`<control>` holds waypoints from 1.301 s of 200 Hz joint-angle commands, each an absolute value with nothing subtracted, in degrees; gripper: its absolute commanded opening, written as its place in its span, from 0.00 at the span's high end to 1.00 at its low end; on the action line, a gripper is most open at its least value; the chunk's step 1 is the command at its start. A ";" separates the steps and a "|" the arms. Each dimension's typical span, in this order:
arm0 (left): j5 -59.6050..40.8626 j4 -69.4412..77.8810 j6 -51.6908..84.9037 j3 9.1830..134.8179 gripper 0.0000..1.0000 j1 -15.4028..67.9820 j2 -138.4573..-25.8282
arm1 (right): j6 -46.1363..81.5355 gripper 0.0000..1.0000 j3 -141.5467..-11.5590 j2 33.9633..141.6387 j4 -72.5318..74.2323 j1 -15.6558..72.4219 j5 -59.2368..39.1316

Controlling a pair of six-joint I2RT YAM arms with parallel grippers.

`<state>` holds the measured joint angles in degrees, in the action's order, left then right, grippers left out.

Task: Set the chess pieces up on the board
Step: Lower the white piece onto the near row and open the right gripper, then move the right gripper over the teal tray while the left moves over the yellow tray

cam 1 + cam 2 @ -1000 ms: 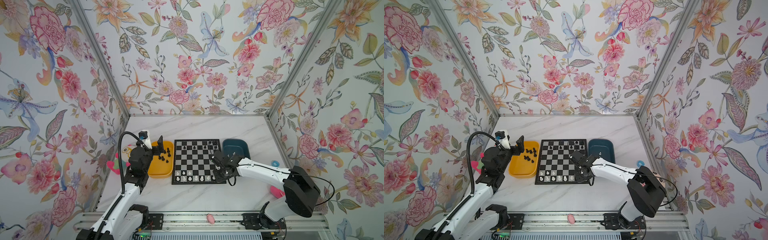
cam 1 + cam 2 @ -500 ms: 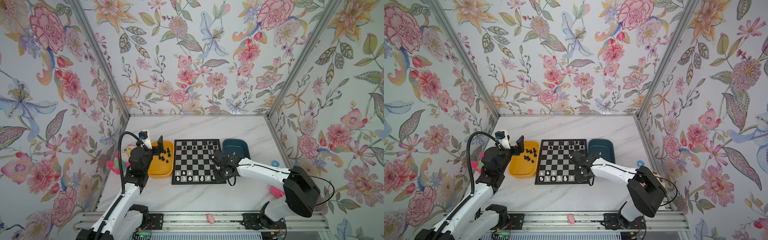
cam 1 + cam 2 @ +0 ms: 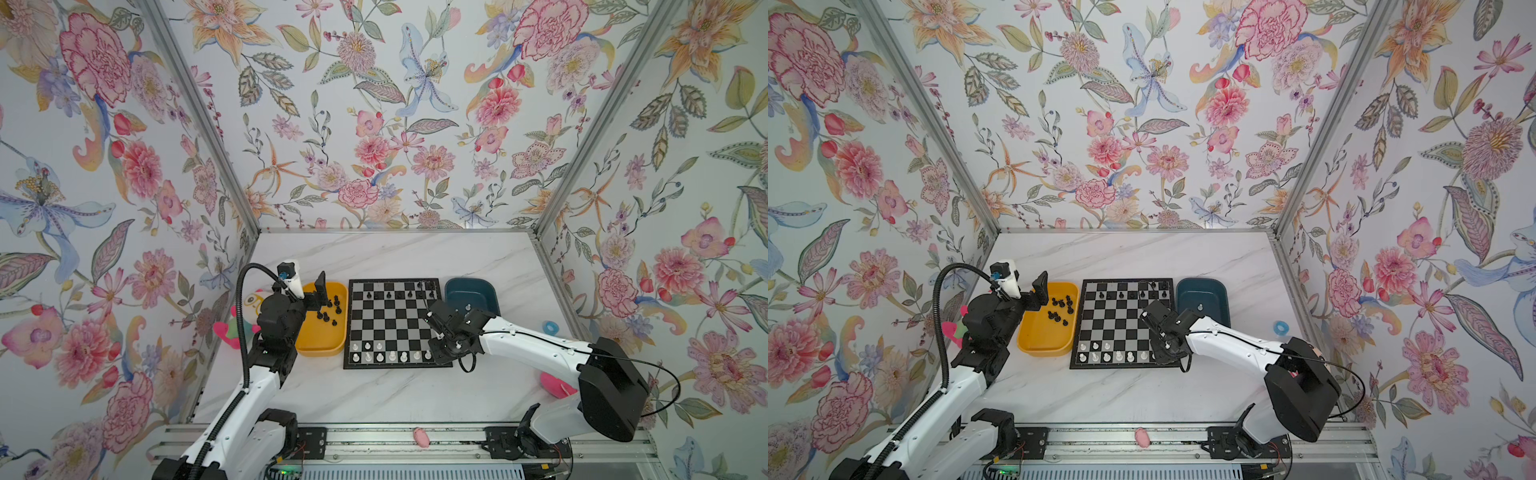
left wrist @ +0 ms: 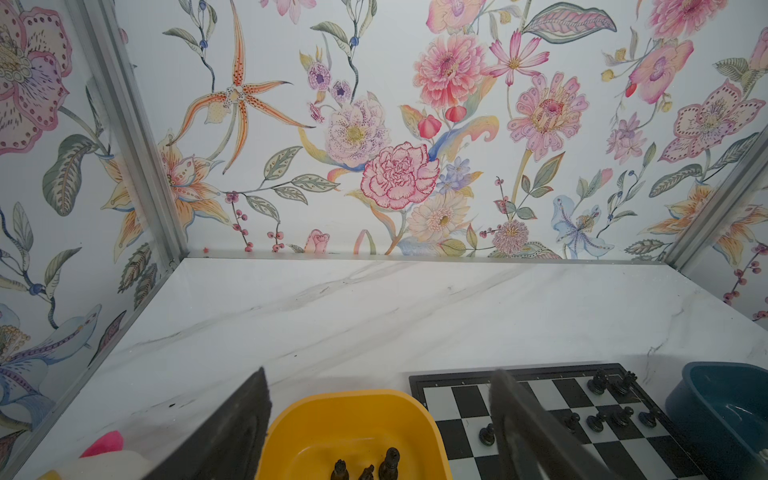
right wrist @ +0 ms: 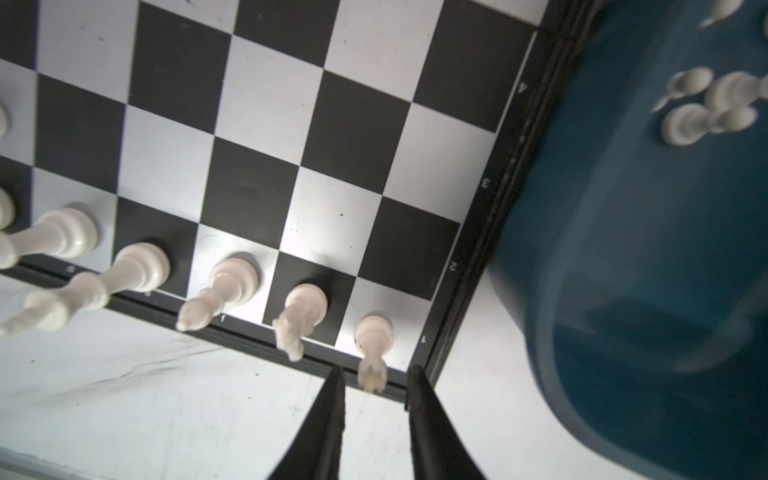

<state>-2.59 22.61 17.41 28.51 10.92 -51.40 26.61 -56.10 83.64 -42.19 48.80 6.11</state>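
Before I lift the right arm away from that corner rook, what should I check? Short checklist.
1. White rook upright on the board corner square: ok.
2. Right gripper jaws apart, a gap each side of the rook: ok.
3. Neighbouring knight standing, clear of the jaws: ok.
4. More white pieces waiting in the blue tray: ok.
5. Left gripper open over the yellow tray: ok.

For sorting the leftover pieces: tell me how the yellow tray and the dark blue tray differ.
The yellow tray holds black chess pieces; the dark blue tray holds white chess pieces. The yellow tray sits left of the board, the dark blue tray right. Both are shallow and round-cornered.
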 commanded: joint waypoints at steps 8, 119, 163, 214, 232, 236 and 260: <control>-2.28 20.85 17.05 29.54 0.16 11.58 -50.49 | 25.60 0.69 -61.84 79.79 -46.15 49.23 8.98; 8.04 -4.76 21.64 48.92 0.18 11.76 -61.33 | 12.81 0.66 -71.46 80.01 -24.32 30.81 -2.10; 6.33 -20.20 23.00 61.00 0.22 12.50 -72.28 | 12.14 0.66 -72.61 85.28 -19.42 24.39 -11.66; 8.54 -32.78 23.68 69.73 0.30 13.40 -85.13 | 13.04 0.67 -71.69 89.41 -17.25 19.70 -17.45; 9.53 -35.14 23.61 71.05 0.31 13.50 -87.73 | 13.57 0.67 -70.97 90.18 -16.29 19.07 -18.35; 9.82 -35.37 23.61 71.16 0.31 13.49 -88.22 | 13.68 0.67 -70.87 90.32 -16.14 18.97 -18.49; 9.56 -35.52 23.54 70.50 0.32 13.49 -89.03 | 14.32 0.68 -70.92 92.03 -15.61 18.90 -19.75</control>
